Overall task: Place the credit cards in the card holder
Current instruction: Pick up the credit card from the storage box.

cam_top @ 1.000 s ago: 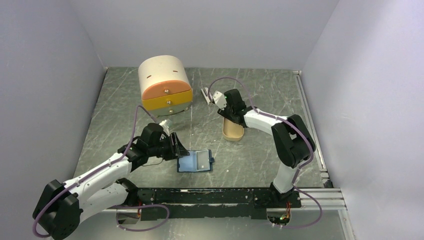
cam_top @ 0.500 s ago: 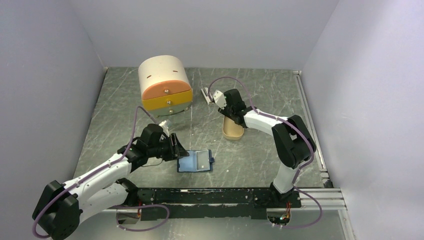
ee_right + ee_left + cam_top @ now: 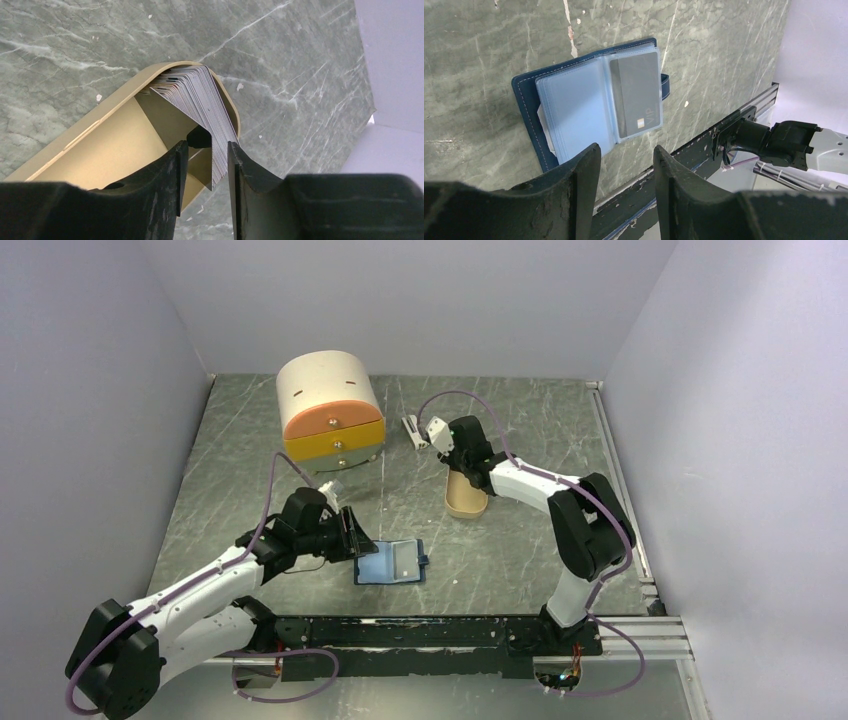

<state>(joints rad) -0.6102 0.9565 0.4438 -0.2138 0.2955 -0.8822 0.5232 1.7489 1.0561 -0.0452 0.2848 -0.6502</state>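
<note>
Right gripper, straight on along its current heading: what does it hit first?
Probably the credit cards, stacked on edge in the tan tin; the stack's near end sits between the right gripper fingers. The tin floor lies beyond, depth unclear.

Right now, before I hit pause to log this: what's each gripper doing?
Left gripper: open, empty, at the card holder's edge.
Right gripper: jaws straddle the credit cards in the tin; grip cannot be told.

The right claw (image 3: 205, 145) narrows its jaws around the near end of the credit cards (image 3: 200, 90) standing in the tan tin (image 3: 115, 145). The right arm's elbow (image 3: 592, 525) drifts slightly toward the worktop's (image 3: 500, 560) near right edge.
</note>
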